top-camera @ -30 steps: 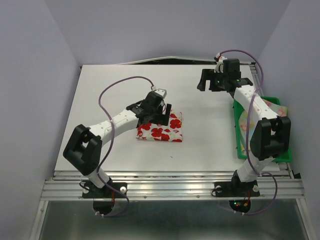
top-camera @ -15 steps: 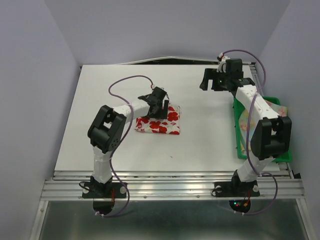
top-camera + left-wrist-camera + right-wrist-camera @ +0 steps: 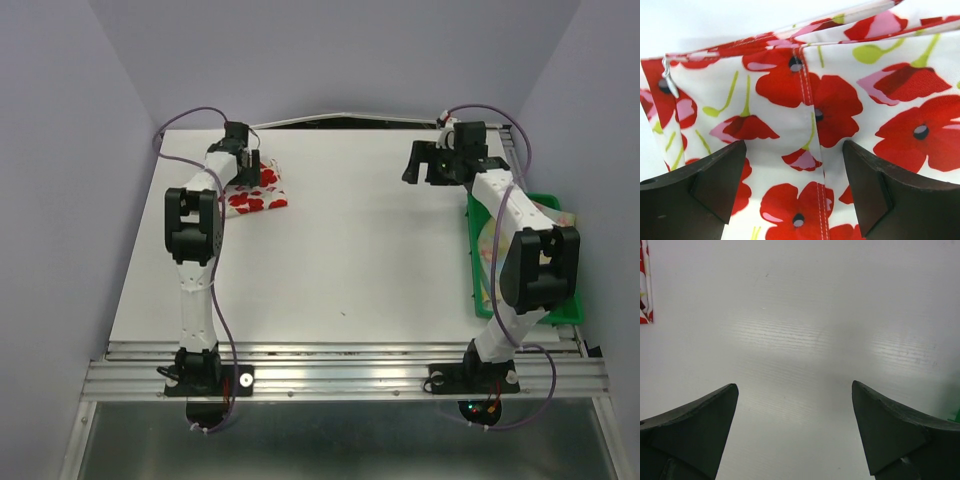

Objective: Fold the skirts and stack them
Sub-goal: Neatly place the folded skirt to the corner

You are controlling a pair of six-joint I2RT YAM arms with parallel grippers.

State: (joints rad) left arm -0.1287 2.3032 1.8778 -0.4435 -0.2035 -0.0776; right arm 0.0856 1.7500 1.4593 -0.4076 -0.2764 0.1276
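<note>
In the overhead view, the left gripper (image 3: pixel 250 172) sits at about 10 o'clock on the table (image 3: pixel 380 260), close to the far-left corner, over the folded red-flower skirt (image 3: pixel 256 200). The skirt lies near the table's left edge, and bare white surface runs from its right edge toward 3 o'clock. From the left wrist we see the fingers spread wide, clamping nothing. The cloth reaches past both tips, a stitched seam (image 3: pixel 810 125) runs between them, and layered folded edges show at 12 o'clock. The middle of the table is open room. At about 1 o'clock the right gripper (image 3: pixel 412 168) hangs over bare table, jaws fully apart and holding nothing. At 3 o'clock, along the right edge, the pale yellow skirt (image 3: pixel 487 243) lies in the green tray (image 3: pixel 480 308), partly hidden by the right arm
</note>
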